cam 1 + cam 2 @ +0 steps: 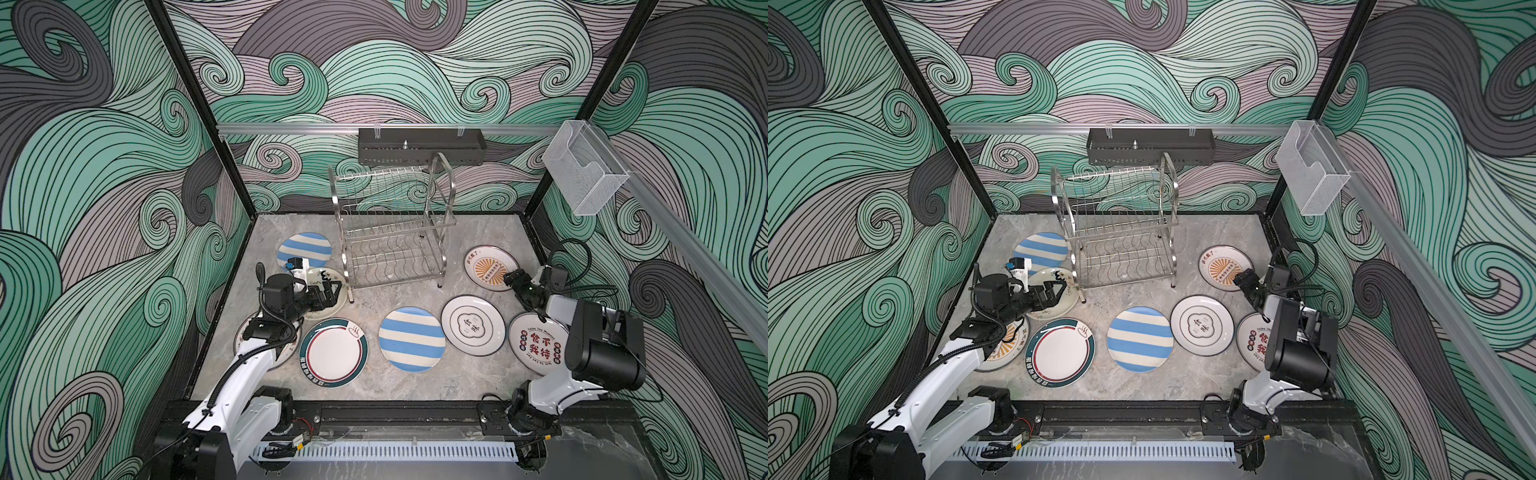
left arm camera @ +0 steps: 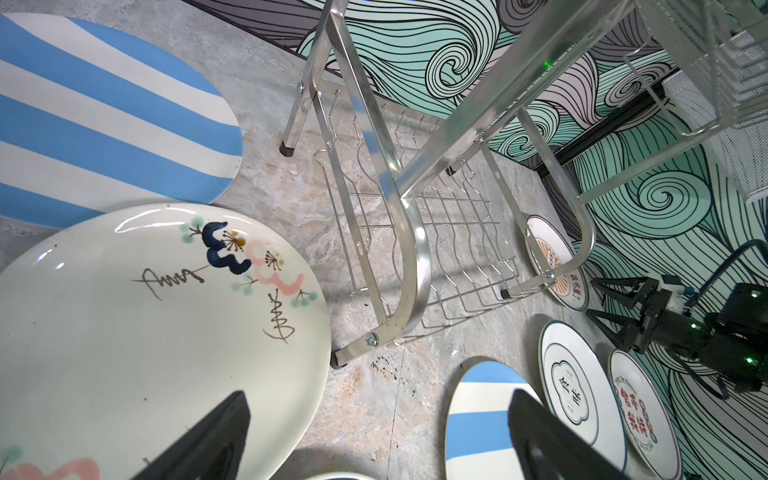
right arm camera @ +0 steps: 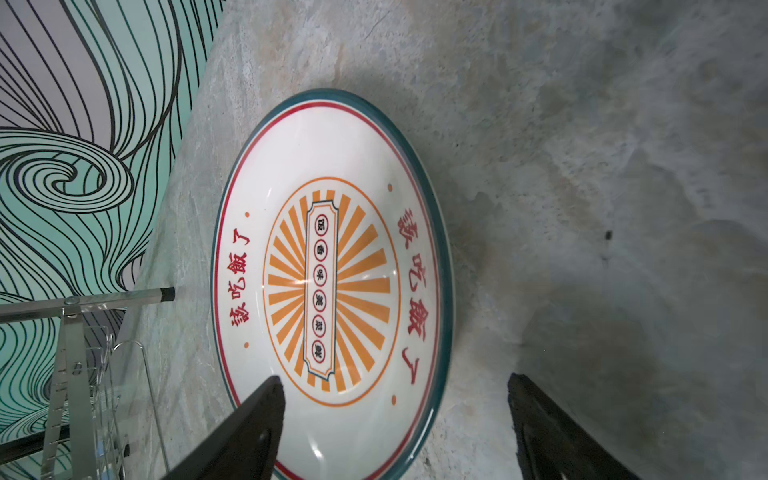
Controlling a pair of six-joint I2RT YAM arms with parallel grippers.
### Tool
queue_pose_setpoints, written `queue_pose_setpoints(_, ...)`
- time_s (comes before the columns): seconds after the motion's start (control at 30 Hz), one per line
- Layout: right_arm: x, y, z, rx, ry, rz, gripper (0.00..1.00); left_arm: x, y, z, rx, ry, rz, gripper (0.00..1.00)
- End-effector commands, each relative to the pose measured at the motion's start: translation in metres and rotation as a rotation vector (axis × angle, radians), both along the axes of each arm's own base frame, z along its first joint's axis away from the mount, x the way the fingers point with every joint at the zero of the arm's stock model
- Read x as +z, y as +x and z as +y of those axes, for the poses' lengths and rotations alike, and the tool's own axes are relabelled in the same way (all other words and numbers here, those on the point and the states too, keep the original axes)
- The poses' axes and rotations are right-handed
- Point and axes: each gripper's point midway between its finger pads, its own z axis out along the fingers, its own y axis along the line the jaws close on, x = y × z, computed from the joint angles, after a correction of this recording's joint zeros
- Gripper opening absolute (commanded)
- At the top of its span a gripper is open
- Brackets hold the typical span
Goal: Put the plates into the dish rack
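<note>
Fingers (image 3: 245,436) of my right gripper (image 3: 394,378) stood wide apart and held nothing. One finger hung over the inside of the orange sunburst plate (image 3: 332,282). Its mate hung over bare table (image 3: 582,166) beyond the rim, so the teal rim lay between them. Whether either finger touched the plate, I could not tell.

My left gripper (image 2: 376,395) was likewise spread and unloaded. One of its fingers hung over the cream plate with painted blossoms (image 2: 145,332), near a front foot of the dish rack (image 2: 409,266).

All plates lay flat on the table. In a top view the near row ran left to right:
- a second sunburst plate (image 1: 1007,353), partly hidden by my left arm
- a teal-banded plate (image 1: 332,353)
- a striped plate (image 1: 411,338)
- a cloud-motif plate (image 1: 473,325)
- a red-character plate (image 1: 536,345)

A second striped plate (image 1: 305,249) lay farther back, just beside the rack's left end. The rack stood upright at rear centre. Behind it, a black perforated tray (image 1: 419,153) hung on the wall rail. A white mesh basket (image 1: 582,174) hung on the right-hand rail.
</note>
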Motion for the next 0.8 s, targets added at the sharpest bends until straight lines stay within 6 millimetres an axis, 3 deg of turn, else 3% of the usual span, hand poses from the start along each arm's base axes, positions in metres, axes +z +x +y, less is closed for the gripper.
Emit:
queue_pose_setpoints(0.0, 0.0, 0.003, 0.001, -0.006, 0.06, -0.001, 0.83, 0.015, -0.001, -0.007, -0.038, -0.007, -0.037, 0.99)
queue_pose_setpoints(0.5, -0.025, 0.02, -0.007, -0.059, 0.202, 0.007, 0.78, 0.016, 0.0, -0.004, -0.025, 0.017, -0.037, 0.99)
queue_pose_setpoints(0.77, -0.04, 0.024, -0.003, -0.054, 0.261, 0.006, 0.68, 0.015, 0.0, -0.001, -0.012, 0.028, -0.033, 0.99)
